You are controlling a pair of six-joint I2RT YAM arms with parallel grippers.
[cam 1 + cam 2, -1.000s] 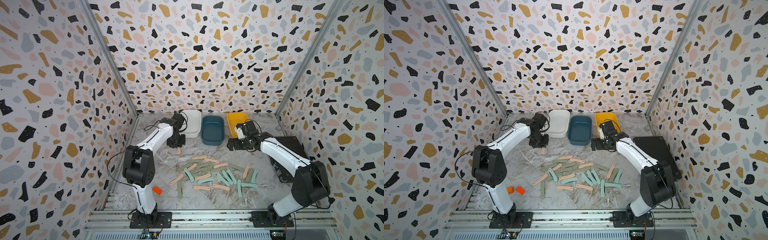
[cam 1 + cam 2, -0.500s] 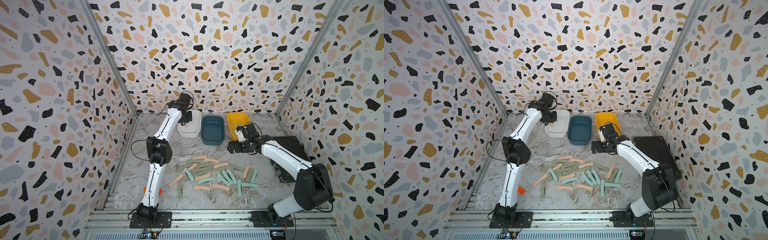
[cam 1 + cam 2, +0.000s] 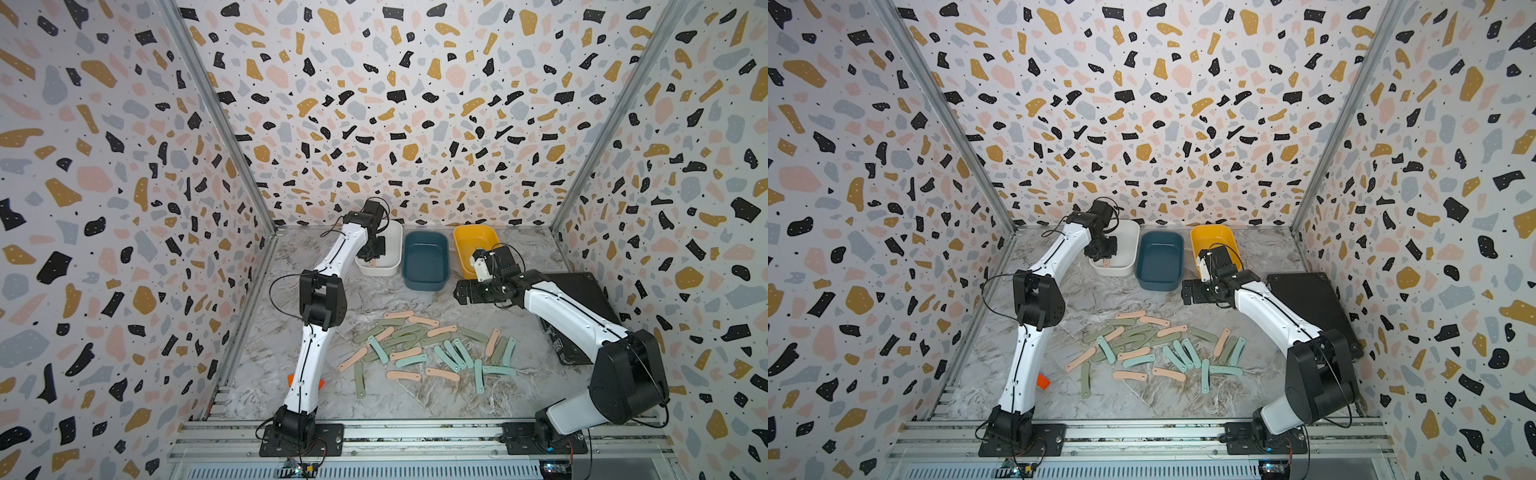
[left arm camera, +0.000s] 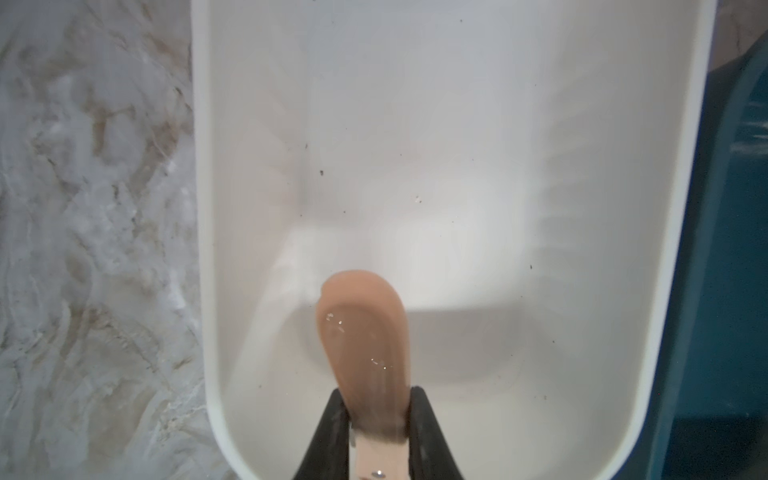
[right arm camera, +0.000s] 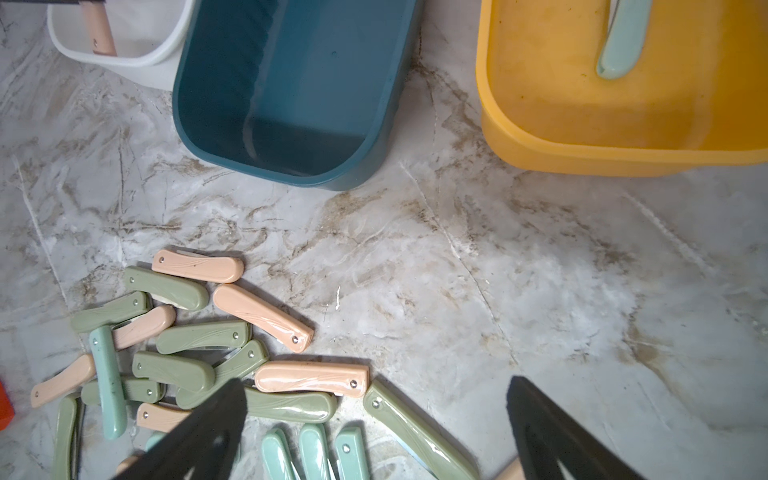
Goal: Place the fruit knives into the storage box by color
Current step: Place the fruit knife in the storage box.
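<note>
My left gripper [image 4: 376, 399] is shut on a peach-pink fruit knife [image 4: 365, 332] and hangs over the white storage box [image 4: 203, 208], the knife pointing down into it. Both top views show that gripper [image 3: 371, 253] [image 3: 1102, 251] above the white box [image 3: 392, 266]. Several pink, sage green and mint fruit knives [image 3: 415, 349] [image 5: 266, 311] lie in a loose pile mid-table. My right gripper [image 3: 459, 291] [image 5: 376, 386] is open and holds nothing, in front of the yellow box and beyond the pile. One mint knife [image 5: 621, 45] lies in the yellow box [image 3: 461, 245].
A black slab [image 3: 582, 299] lies on the table at the right, by the right arm. Small orange blocks [image 3: 1043, 381] sit at the front left, partly behind the left arm. Patterned walls close in three sides.
My left arm has lifted from the table in front of the white box, swung over it and come down towards it, still holding the pink knife. The right arm has hardly moved.
</note>
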